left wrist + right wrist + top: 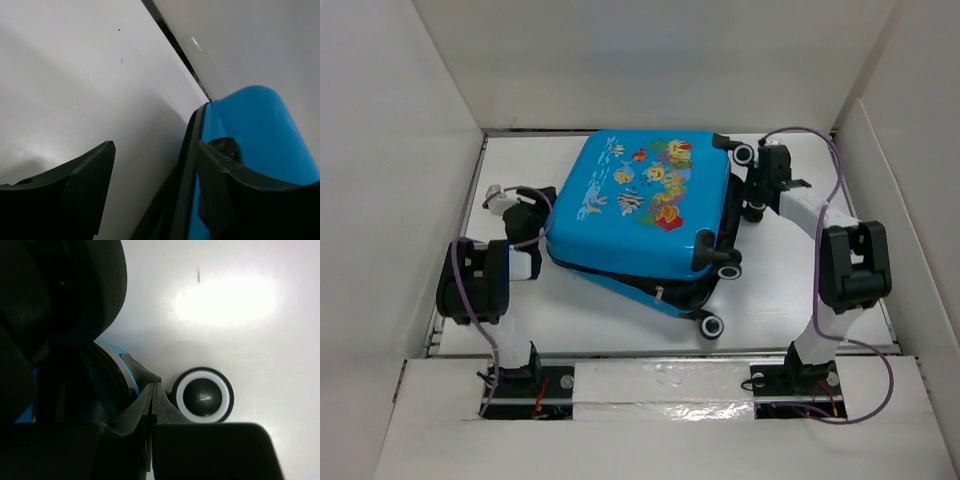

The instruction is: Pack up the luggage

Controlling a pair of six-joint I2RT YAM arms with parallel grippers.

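The bright-blue luggage [645, 195] with its fish print lies flat in the middle of the white table, lid on top and slightly ajar along the near edge. My left gripper [550, 222] is open at its left end. In the left wrist view the gripper [155, 145] straddles the dark seam, with one finger [225, 185] against the blue shell [255, 125]. My right gripper [754, 203] is at the wheel end. In the right wrist view its fingers [152, 386] are pressed together beside the zip edge [112, 354] and a black-and-white wheel [202, 395]. I cannot see anything held between them.
White walls [400, 150] enclose the table on the left, back and right. A raised white ledge [650, 385] runs along the near edge above the arm bases. Two more wheels [710, 325] stick out toward the front right of the case.
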